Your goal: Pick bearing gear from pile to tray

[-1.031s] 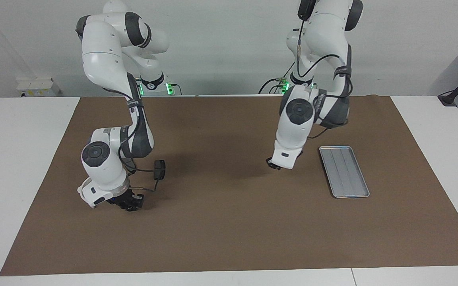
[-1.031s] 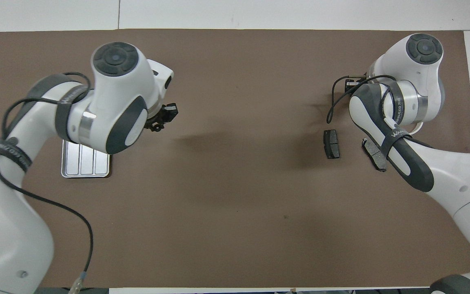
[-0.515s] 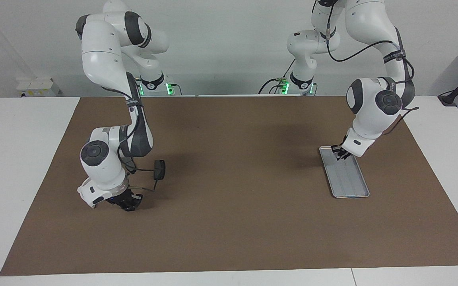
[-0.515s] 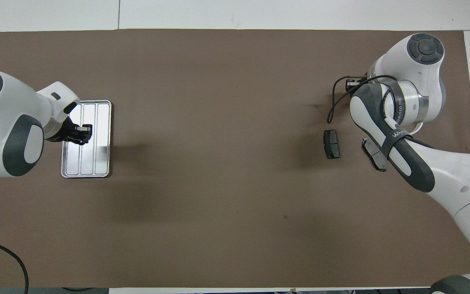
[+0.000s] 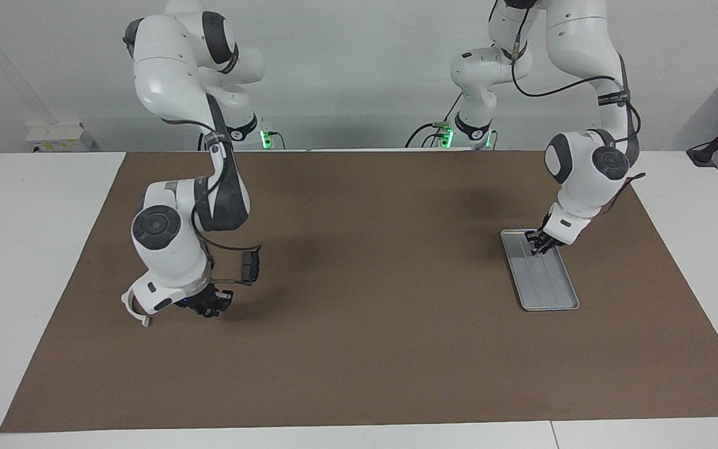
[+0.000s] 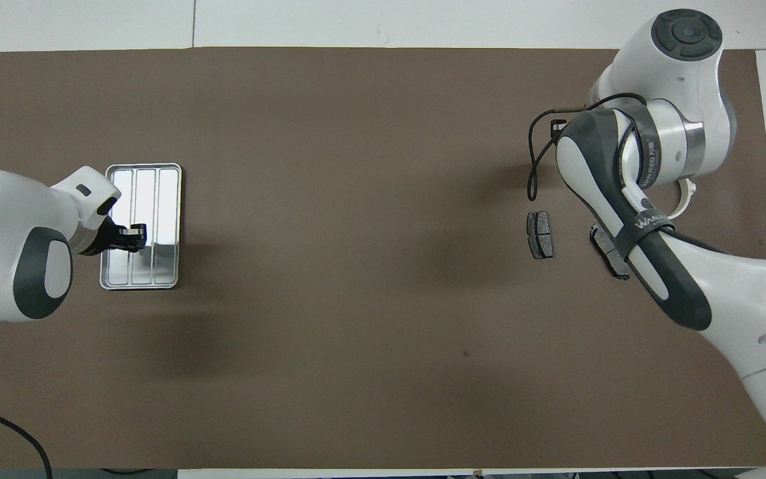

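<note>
The silver tray (image 5: 546,306) (image 6: 163,193) lies toward the left arm's end of the table. My left gripper (image 5: 536,243) (image 6: 134,237) hangs low over the tray with its fingertips slightly apart; whether a small piece sits between them is hidden. The pile lies toward the right arm's end: a dark brake pad (image 5: 250,267) (image 6: 540,234), a second pad (image 6: 608,251) partly under the right arm, and a white half-ring bracket (image 5: 133,308) (image 6: 687,195). My right gripper (image 5: 209,305) (image 6: 558,125) hovers well above the mat beside the bracket. The bearing gear is hidden.
A brown mat (image 5: 359,362) covers the white table (image 5: 35,249). A black cable (image 6: 534,166) loops down from the right arm near the brake pad. The tray shows nothing lying on its bare ribs.
The left arm swung from beside the tray to over the tray and sank a little. The right gripper rose off the mat.
</note>
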